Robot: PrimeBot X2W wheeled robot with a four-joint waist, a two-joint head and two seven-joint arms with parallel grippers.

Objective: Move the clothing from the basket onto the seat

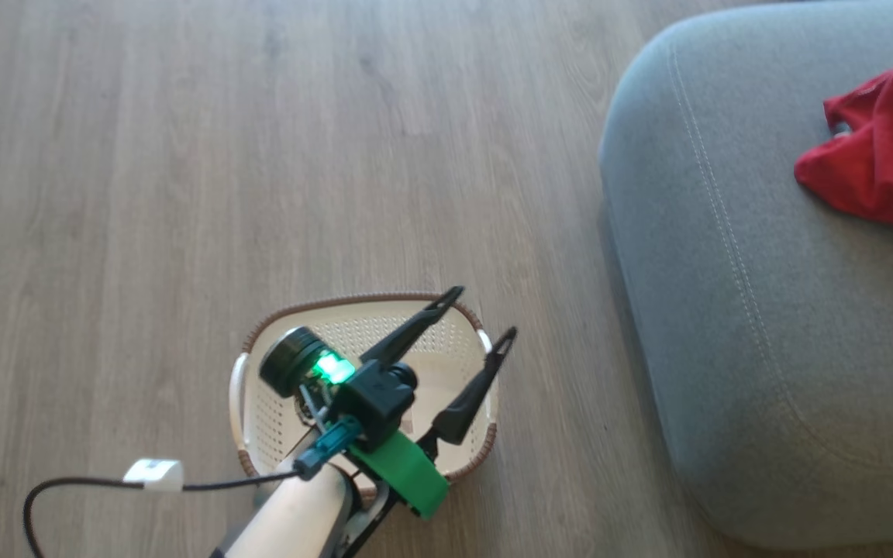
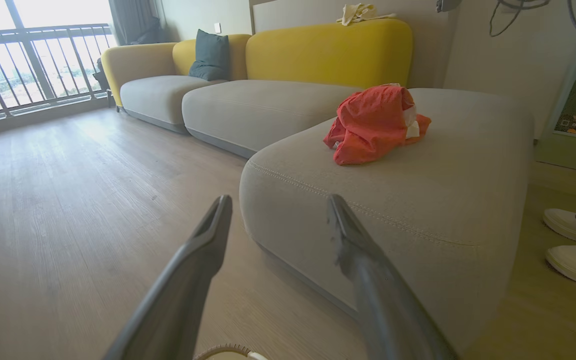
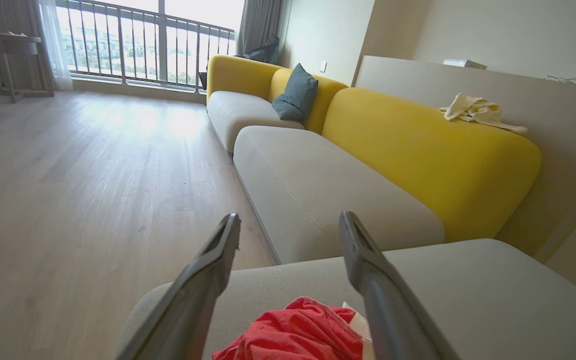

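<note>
The cream basket [image 1: 353, 299] stands on the wood floor, and my left gripper [image 1: 484, 312] hangs over it, open, with nothing between its fingers. What shows of the basket's inside is bare plastic; my arm hides part of it. In the left wrist view the same gripper [image 2: 279, 200] points at the grey seat [image 2: 418, 200], where a bunched red piece of clothing [image 2: 370, 125] lies. A sliver of the basket rim [image 2: 228, 351] shows below. The seat [image 1: 764, 310] fills the head view's right, with the clothing [image 1: 880, 163] at the edge. My right gripper [image 3: 290, 218] is open above the clothing [image 3: 298, 330] on the seat [image 3: 493, 290].
A long sofa with yellow backs [image 3: 418, 150] and a teal pillow [image 3: 295, 95] adjoins the seat. A pale cloth [image 3: 478, 112] lies on its back. A person's white shoes [image 2: 573, 245] stand right of the seat. Open wood floor [image 1: 260, 155] runs to a balcony railing [image 2: 28, 65].
</note>
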